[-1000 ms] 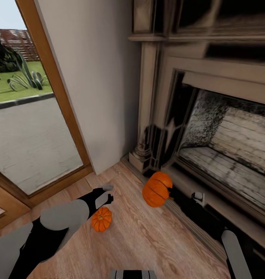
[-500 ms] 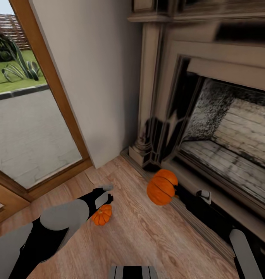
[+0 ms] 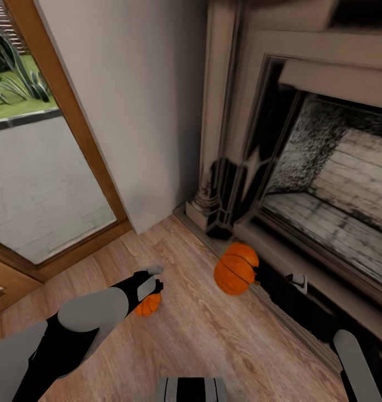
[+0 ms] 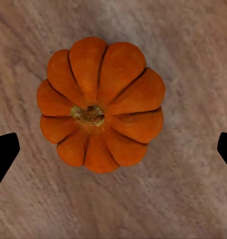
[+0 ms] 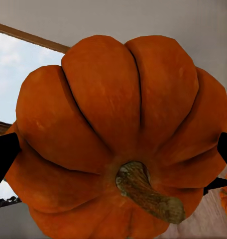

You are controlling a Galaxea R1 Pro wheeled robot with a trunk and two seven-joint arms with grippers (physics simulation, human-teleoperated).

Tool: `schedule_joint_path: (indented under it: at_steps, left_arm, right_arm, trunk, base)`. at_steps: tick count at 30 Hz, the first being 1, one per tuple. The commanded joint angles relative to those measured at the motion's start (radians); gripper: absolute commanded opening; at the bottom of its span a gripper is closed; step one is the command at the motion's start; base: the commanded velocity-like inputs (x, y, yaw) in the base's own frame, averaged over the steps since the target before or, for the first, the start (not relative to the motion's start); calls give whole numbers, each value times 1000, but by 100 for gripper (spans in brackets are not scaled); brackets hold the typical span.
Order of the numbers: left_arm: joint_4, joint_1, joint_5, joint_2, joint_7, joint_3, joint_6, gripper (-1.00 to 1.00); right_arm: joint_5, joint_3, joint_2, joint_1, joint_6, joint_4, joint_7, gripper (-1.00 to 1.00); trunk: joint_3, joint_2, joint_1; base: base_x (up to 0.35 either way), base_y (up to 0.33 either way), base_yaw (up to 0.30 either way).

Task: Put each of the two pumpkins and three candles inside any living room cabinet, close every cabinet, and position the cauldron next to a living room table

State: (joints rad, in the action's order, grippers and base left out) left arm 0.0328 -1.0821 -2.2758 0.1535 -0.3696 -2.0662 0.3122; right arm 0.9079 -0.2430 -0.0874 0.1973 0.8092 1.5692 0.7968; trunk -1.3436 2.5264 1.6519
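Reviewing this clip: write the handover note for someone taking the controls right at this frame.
Right gripper: shut on one pumpkin, held off the floor in front of the fireplace.
Left gripper: open, fingers spread wide, poised directly above the second pumpkin, which sits upright on the wooden floor; no contact yet.
Done: one pumpkin picked up.
Left: lower and close the left gripper on the floor pumpkin, carry both to a cabinet, then handle the candles, cabinet closing and cauldron. Those things are out of frame here, so their state is unknown.
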Motion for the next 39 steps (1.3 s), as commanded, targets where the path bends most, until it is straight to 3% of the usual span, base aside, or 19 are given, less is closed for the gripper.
schedule_joint_path:
  at_steps: [1,6,12,17,18,21,26,32,39]
  left_arm:
    - [2,-1,-7,0,-5,-8,2,100]
    - [1,-1,-7,-2,-4,-7,2,100]
    - [-7,-1,-5,-32,-4,0,16,100]
    - [-9,-41,-5,-35,-2,1,155,100]
    - [-10,-83,-5,-35,-2,1,217,100]
    - [-10,-148,-5,-35,-2,2,320,100]
    - [-10,-209,-6,-35,-4,3,445,100]
    - [-10,-223,-7,-35,-4,2,469,100]
    - [-11,-224,-7,-27,3,3,472,100]
  right_arm:
    - [5,-1,0,1,7,0,2,-100]
    - [5,-1,0,1,7,0,0,-100]
    - [5,0,1,1,6,0,-2,-100]
    - [5,1,1,1,6,0,-2,-100]
    - [5,1,1,1,7,0,-2,-100]
    - [5,1,1,1,8,0,0,-100]
    - [6,-1,0,1,10,0,8,-100]
    - [7,-6,-1,1,9,0,96,-100]
    - [2,-12,10,-1,11,0,108,-100]
  trunk:
    - [-5,1,0]
    - [-9,1,1]
    - [-9,1,1]
    - [-9,1,1]
    - [-9,1,1]
    - [-9,1,1]
    - [-9,1,1]
    - [-9,1,1]
    - [-9,1,1]
  base:
    - [0,0,0]
    - [0,0,0]
    - [0,0,0]
    - [0,0,0]
    - [0,0,0]
    - [0,0,0]
    - [0,0,0]
    - [0,0,0]
    - [0,0,0]
